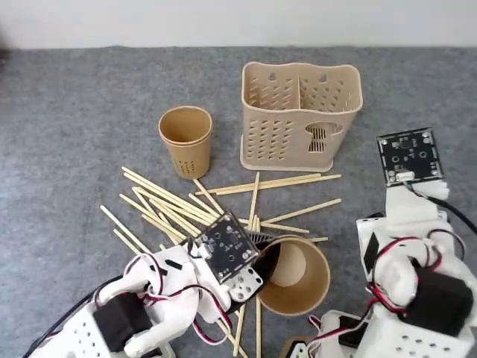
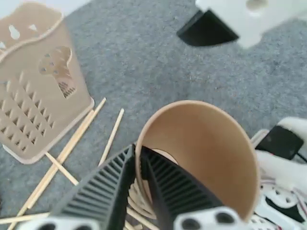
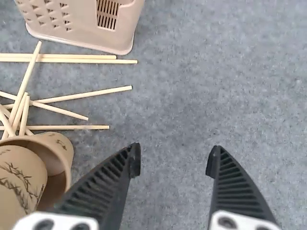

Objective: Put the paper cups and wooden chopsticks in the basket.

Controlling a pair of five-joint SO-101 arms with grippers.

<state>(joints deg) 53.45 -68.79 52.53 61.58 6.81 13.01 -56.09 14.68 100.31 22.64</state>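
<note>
Left gripper clamped on the rim of a tipped tan paper cup (amid scattered pale wooden chopsticks); right gripper spread wide over grey felt tabletop.

Matt paper cups; bare wood chopsticks; smooth plastic basket; rough, felt-like cloth-covered desk; ribbed matt plastic right end effector.

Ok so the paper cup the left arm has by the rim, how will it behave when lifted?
Probably light: the left end effector holds the paper cup by one thin wall. That wall may buckle if squeezed. Round-sided and tilted, it could roll if released.
</note>
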